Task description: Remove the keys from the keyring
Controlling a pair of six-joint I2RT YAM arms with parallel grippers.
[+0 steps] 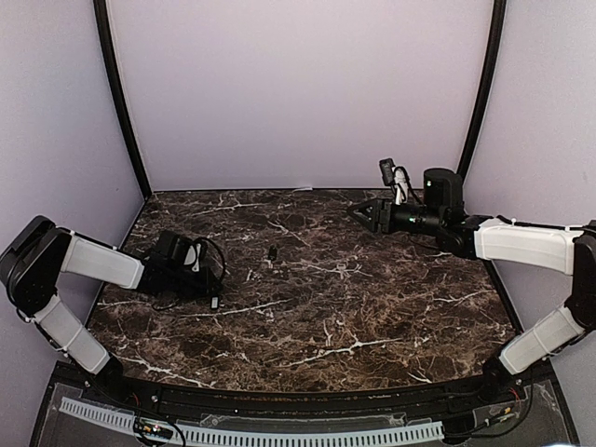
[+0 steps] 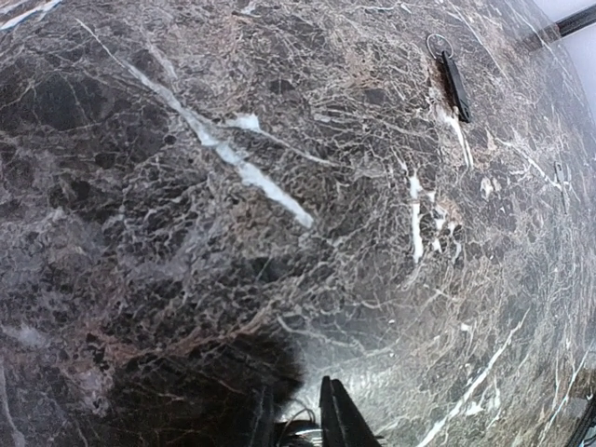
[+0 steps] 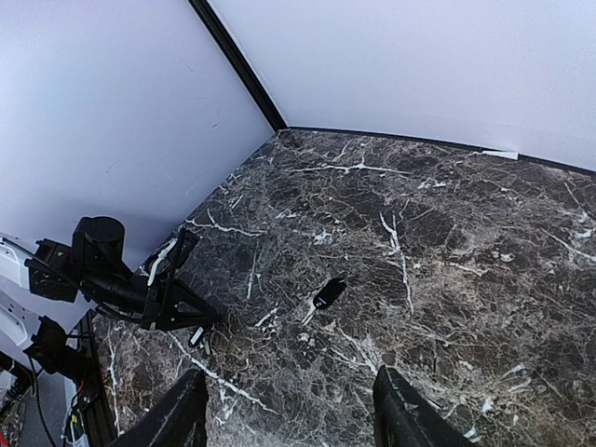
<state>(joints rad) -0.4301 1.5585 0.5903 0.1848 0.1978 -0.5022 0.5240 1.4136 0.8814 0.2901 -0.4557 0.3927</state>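
Pale walls close off the back and both sides, with black posts (image 1: 124,112) in the corners, and the dark marble table (image 1: 326,326) runs right up to them. Its white veins streak everywhere across a glossy, flat top. Plenty of open marble through the middle and the near half, with both arms parked out wide by the side walls.

And there are the keys (image 1: 272,252) on the slab, left of centre and toward the back, well apart from either arm. From the left wrist they read as a slim, black, bar-shaped piece (image 2: 454,84) lying flat. The keyring (image 2: 439,43), a thin silvery wire loop, sits at the end farther from that camera. The long axis runs almost straight away from the left wrist's lens; from the right wrist the same dark piece (image 3: 327,293) lies on a diagonal, its ring too small to make out.

Left gripper (image 1: 209,277) sits low over the left edge of the table, its dark fingertips (image 2: 340,419) poking in at the bottom of its own view. Whether it's clamped on anything I can't tell. Right gripper (image 3: 291,377) hangs up near the back right, black fingers (image 3: 182,414) spread wide, nothing between them.
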